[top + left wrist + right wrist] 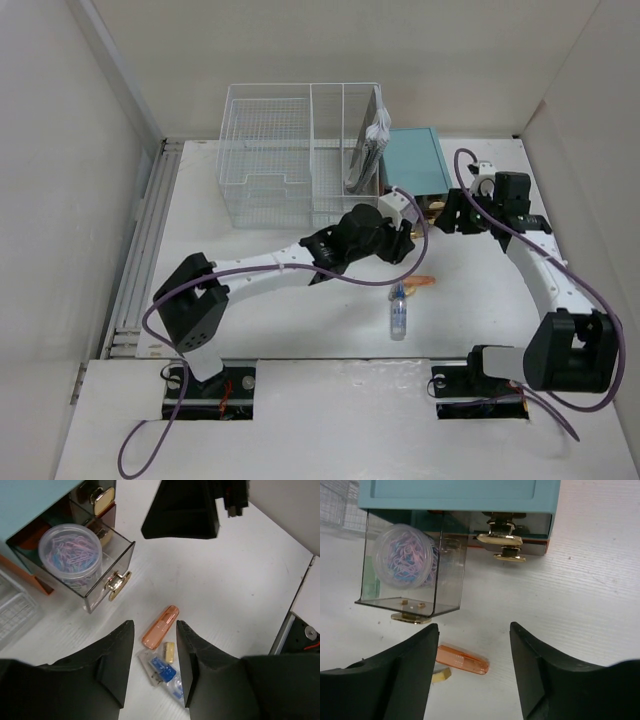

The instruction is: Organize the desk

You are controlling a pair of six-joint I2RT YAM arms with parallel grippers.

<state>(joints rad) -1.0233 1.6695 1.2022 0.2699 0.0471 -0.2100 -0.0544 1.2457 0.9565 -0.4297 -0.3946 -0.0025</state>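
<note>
from above, the desk [250, 320] is stretching white from the arm bases at its near edge to one wire rack [270, 150] and one teal box [415, 160] along its far edge, the box sitting nearer the far right corner. the left gripper [405, 212] and right gripper [452, 212] are hovering just in front of the box, their fingers too small to read here. one clear bottle [399, 312] is lying mid-desk.

in the left wrist view, the jaws are standing partly open, gripping nothing, above one orange case [160, 627] and one yellow piece [170, 651]. a finger is cutting off part of the bottle. one drawer [107, 560] is sticking out, carrying one tub of paper clips [70, 552].

in the right wrist view, the jaws are gaping wide, holding nothing. a finger is half hiding the yellow piece.
</note>
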